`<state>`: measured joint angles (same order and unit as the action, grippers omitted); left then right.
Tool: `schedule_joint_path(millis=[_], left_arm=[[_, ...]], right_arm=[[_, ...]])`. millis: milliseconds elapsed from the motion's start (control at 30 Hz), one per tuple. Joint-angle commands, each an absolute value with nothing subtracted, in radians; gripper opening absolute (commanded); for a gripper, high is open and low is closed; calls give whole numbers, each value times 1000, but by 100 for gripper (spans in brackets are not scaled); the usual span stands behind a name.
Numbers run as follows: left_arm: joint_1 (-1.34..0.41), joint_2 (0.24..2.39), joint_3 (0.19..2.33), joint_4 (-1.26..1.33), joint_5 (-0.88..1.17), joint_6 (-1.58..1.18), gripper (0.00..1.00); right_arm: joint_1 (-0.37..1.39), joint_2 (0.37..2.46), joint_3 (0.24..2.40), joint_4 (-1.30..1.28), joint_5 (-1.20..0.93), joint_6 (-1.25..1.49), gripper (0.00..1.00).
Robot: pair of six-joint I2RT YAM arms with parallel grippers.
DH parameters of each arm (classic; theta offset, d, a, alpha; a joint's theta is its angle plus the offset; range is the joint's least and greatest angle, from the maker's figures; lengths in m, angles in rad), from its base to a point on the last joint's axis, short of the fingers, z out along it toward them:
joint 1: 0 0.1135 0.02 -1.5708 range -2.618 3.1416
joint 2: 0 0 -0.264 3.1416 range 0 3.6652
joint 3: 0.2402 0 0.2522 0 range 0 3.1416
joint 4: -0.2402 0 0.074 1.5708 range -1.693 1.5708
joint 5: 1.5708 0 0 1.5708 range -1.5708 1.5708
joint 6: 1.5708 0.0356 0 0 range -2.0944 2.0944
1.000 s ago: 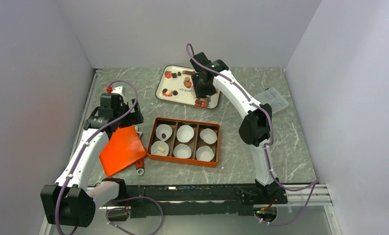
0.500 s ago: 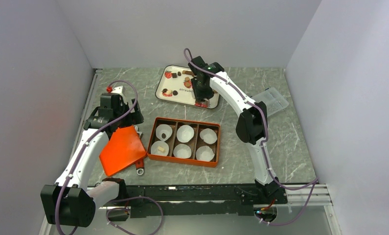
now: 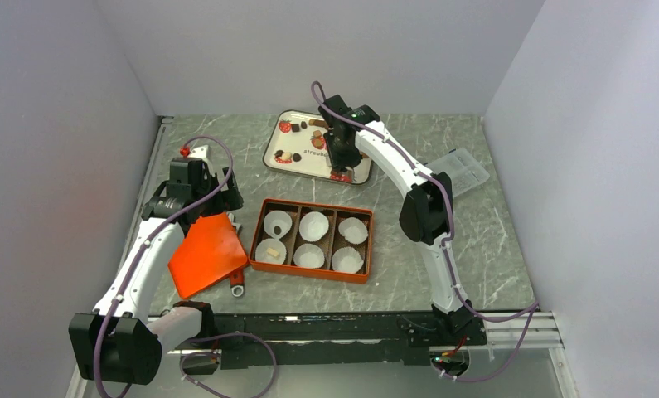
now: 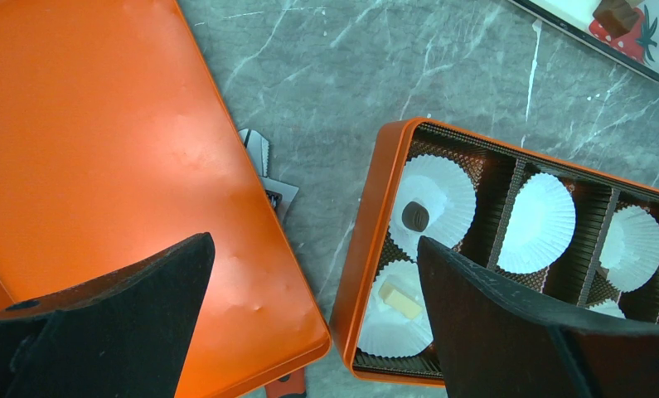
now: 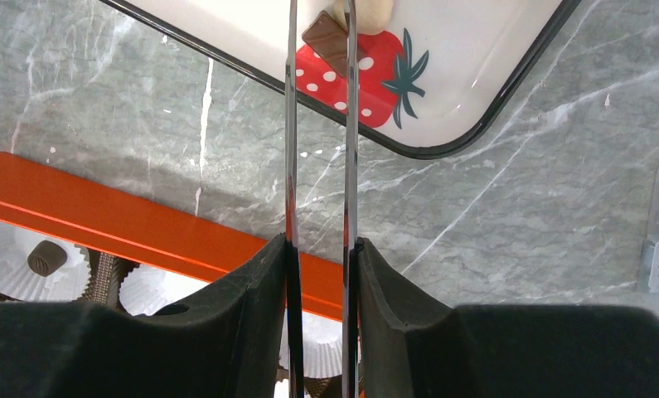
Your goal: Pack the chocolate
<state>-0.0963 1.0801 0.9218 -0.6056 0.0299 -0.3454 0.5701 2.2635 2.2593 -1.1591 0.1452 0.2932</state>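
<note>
Brown chocolates (image 3: pixel 302 125) lie on the white strawberry-print tray (image 3: pixel 309 163). My right gripper (image 3: pixel 341 162) is shut on metal tongs (image 5: pixel 291 124). The tong blades reach over and past a square brown chocolate (image 5: pixel 326 37) at the tray's near corner; whether they pinch anything is unclear. The orange box (image 3: pixel 256 236) holds white paper cups; one has a dark round chocolate (image 4: pixel 414 215), one a tan bar (image 4: pixel 399 300). My left gripper (image 4: pixel 313 249) is open and empty above the gap between lid and box.
The orange lid (image 3: pixel 205 253) lies left of the box, resting on a tool with an orange handle (image 3: pixel 237 286). A clear plastic container (image 3: pixel 462 170) sits at the right, behind the right arm. Grey walls close in the table on three sides.
My right gripper with the tongs moved a little down onto the tray's near corner, then held still. The left arm has not moved.
</note>
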Motion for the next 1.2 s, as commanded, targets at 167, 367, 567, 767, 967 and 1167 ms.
schedule_joint_path(millis=[167, 367, 567, 767, 967, 1167], left_arm=[[-91, 1078, 925, -578, 35, -347, 99], [-91, 1078, 927, -580, 33, -347, 99], [-91, 1076, 928, -581, 28, -347, 99], [-91, 1077, 927, -580, 31, -348, 99], [-91, 1076, 925, -580, 31, -348, 99], [-91, 1072, 926, -580, 30, -348, 99]], right_arm=[[576, 2170, 2285, -1139, 129, 307, 31], [589, 2113, 2248, -1129, 115, 311, 30], [604, 2055, 2205, -1135, 101, 312, 30], [648, 1956, 2128, -1150, 92, 304, 30], [754, 1847, 2013, -1165, 95, 302, 30], [837, 1770, 1886, -1193, 101, 310, 30]])
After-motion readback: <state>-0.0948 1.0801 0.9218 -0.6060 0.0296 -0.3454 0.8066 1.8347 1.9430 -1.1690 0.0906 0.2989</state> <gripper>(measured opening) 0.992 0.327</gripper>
